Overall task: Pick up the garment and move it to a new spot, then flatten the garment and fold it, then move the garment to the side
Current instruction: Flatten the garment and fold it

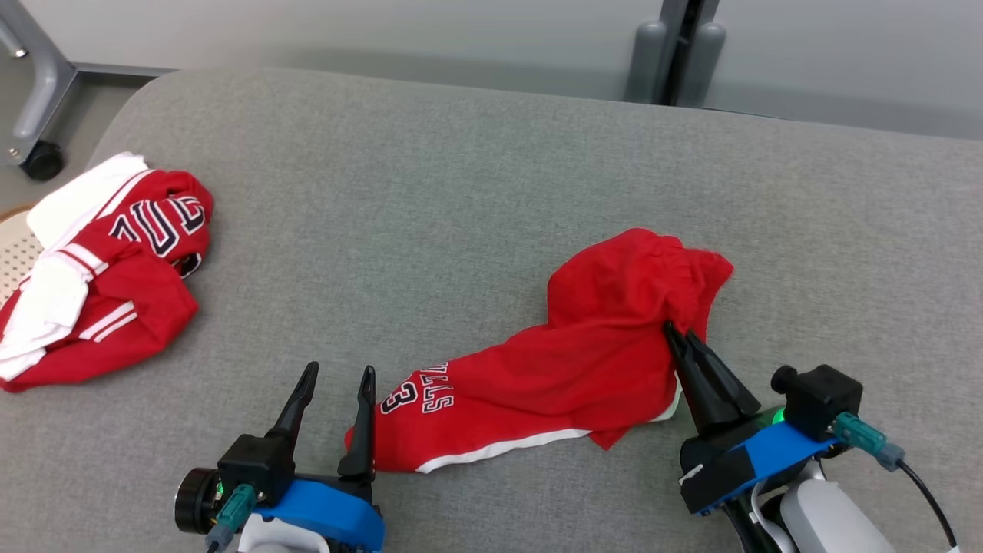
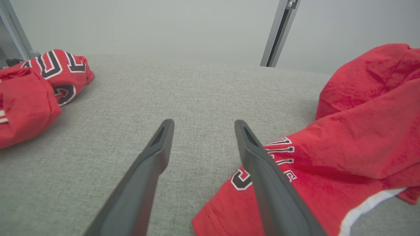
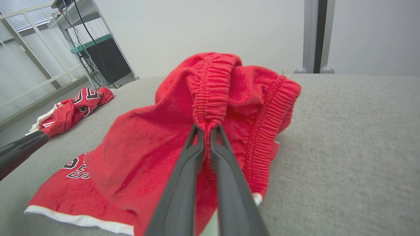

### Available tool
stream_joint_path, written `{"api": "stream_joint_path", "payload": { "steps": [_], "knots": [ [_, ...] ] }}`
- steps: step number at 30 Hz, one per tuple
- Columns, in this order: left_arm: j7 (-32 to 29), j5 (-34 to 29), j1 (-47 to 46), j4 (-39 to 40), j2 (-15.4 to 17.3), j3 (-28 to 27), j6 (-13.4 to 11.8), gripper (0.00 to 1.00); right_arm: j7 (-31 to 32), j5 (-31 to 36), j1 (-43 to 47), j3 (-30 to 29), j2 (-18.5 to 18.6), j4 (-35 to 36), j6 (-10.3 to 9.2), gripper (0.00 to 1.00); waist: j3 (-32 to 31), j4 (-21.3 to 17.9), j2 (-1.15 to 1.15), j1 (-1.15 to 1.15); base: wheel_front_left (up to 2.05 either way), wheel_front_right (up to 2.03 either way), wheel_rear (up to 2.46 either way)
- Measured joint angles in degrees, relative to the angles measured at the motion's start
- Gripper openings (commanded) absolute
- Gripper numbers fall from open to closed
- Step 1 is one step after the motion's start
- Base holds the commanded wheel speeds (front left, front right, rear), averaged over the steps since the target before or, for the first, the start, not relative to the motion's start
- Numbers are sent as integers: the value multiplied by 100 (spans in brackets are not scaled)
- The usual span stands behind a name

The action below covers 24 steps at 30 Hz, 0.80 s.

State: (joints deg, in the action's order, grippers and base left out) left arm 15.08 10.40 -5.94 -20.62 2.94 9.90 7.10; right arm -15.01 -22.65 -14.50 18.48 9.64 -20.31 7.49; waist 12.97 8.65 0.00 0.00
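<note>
Around shorts [image 1: 584, 361] — open surface [image 1: 461, 192], waistband [image 3: 211, 95] edge pinched

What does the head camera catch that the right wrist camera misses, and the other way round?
Head view but not right wrist view: both fingers of the left gripper standing apart, and a black caster wheel on the floor. Right wrist view but not head view: the ribbed waistband up close, pinched by the right gripper, plus a rack with cables. Shared: the red shorts, the red and white garment, the grey padded surface.

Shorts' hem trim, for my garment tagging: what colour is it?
White trim on red shorts, clearest in the head view.
</note>
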Motion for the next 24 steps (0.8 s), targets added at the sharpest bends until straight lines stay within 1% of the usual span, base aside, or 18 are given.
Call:
{"api": "stream_joint_path", "payload": {
  "steps": [4,10,14,17,19,22,24],
  "knots": [
    [0,-49,93,-3,-1,-62,0,100,-1,-222,49,-26,-16,428,0,0,-90,-146,0,0,0,0,0],
    [0,-85,204,-36,-1,-136,1,100,-1,-962,220,8,-35,1110,0,0,-275,-475,0,0,0,0,0],
    [-1,-57,227,-56,-1,-130,1,100,101,-1265,330,-7,67,1623,0,0,-372,-700,0,0,0,0,0],
    [-1,-24,233,-56,-1,-76,-1,100,371,-1322,482,-100,87,1987,0,0,-412,-815,0,0,0,0,0],
    [0,15,239,-52,-2,-24,-2,100,560,-1310,612,-323,25,2135,0,0,-398,-840,0,0,0,0,0],
    [-1,30,233,-45,-1,21,-3,100,881,-1077,678,-660,-132,2158,0,0,-306,-817,0,0,0,0,0],
    [-1,64,203,-49,-1,63,-3,100,1034,-836,628,-872,-207,2054,0,0,-223,-761,0,0,0,0,0]
  ]
}}
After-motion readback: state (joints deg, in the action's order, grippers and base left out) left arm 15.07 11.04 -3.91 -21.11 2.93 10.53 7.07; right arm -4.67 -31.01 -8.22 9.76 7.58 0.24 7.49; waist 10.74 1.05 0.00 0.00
